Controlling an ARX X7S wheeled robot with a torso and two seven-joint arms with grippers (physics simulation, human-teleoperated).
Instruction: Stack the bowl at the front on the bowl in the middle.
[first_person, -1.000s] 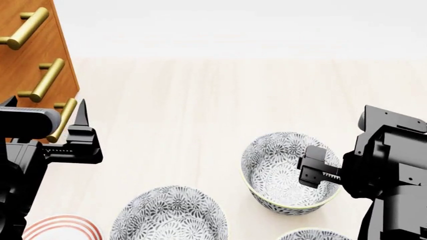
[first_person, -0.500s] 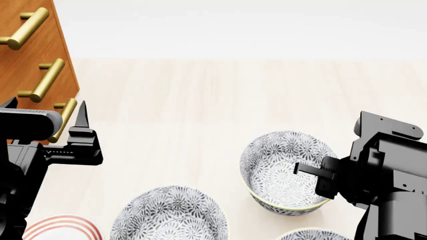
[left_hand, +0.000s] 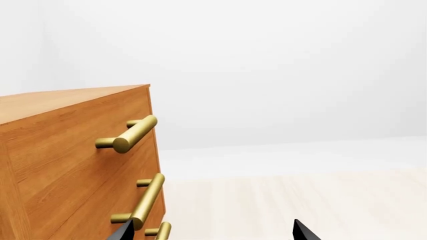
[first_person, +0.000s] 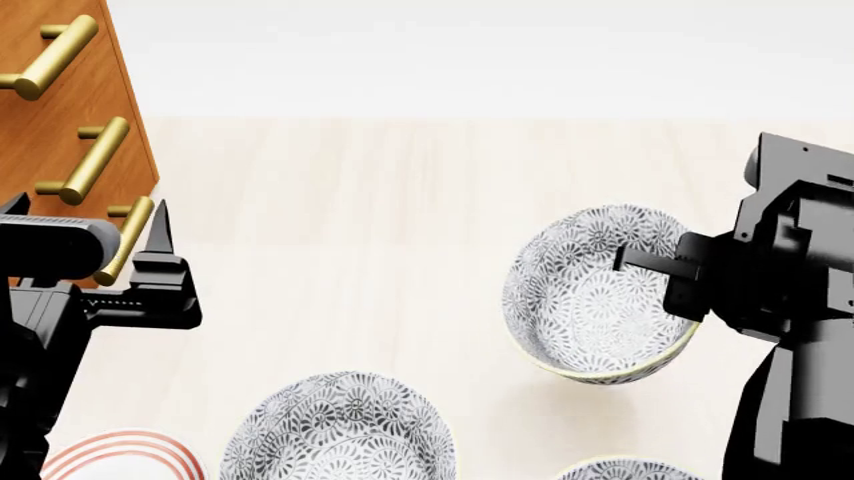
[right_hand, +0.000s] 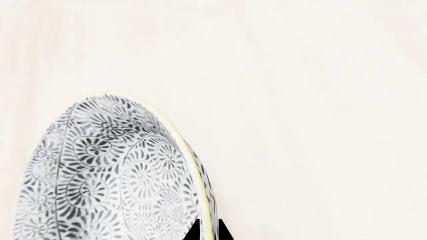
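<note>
My right gripper (first_person: 627, 262) is shut on the right rim of the front bowl (first_person: 587, 290), a white bowl with grey-black floral print and a pale yellow rim. The bowl hangs tilted above the floor, with its shadow below it. In the right wrist view the rim of this bowl (right_hand: 120, 175) runs between the two black fingertips of the right gripper (right_hand: 207, 232). The middle bowl (first_person: 338, 430), of the same print, stands lower left of it on the floor. My left gripper (first_person: 91, 215) stays open by the drawers, far from both bowls, and holds nothing (left_hand: 212, 235).
A third bowl of the same print (first_person: 627, 468) shows at the bottom edge, under my right arm. A wooden drawer cabinet with brass handles (first_person: 60, 120) (left_hand: 73, 150) stands at the left. A red-ringed plate (first_person: 120, 455) lies at the bottom left.
The right gripper closed on the front bowl's rim and lifted it up and away from me. The bowl now tilts off the floor. The left arm barely moved.
</note>
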